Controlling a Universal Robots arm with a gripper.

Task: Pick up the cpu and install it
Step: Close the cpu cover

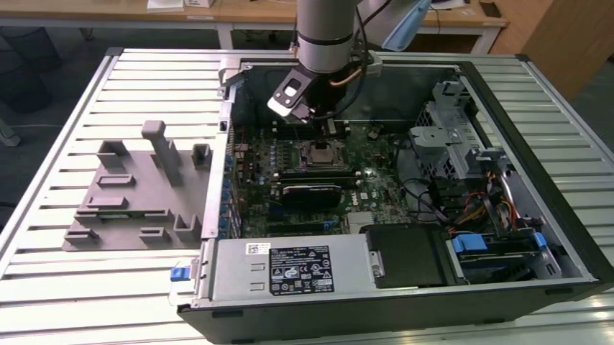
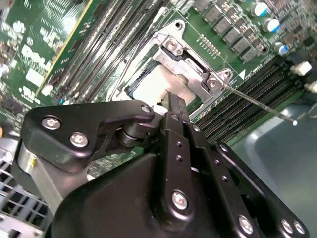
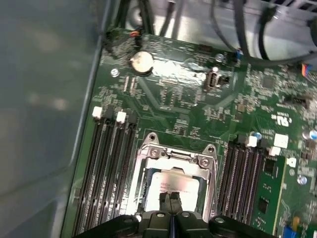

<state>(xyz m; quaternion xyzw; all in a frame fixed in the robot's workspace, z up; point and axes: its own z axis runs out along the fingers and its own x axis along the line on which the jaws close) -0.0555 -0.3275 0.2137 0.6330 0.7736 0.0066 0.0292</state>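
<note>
Cpu (image 3: 174,184) lies flat in the open socket frame (image 3: 173,156) on the motherboard (image 3: 173,99), directly beneath the hand (image 3: 171,197). The fingertips are pressed together, gripping nothing, poised over its middle. I cannot tell whether they touch it.

One cpu (image 3: 172,182) is sitting in the one socket (image 3: 174,155). Two banks of memory slots (image 3: 110,166) are flanking the socket, one coin battery (image 3: 142,62) is lying near it, and one grey fixture (image 1: 129,210) is resting well apart from it.
</note>
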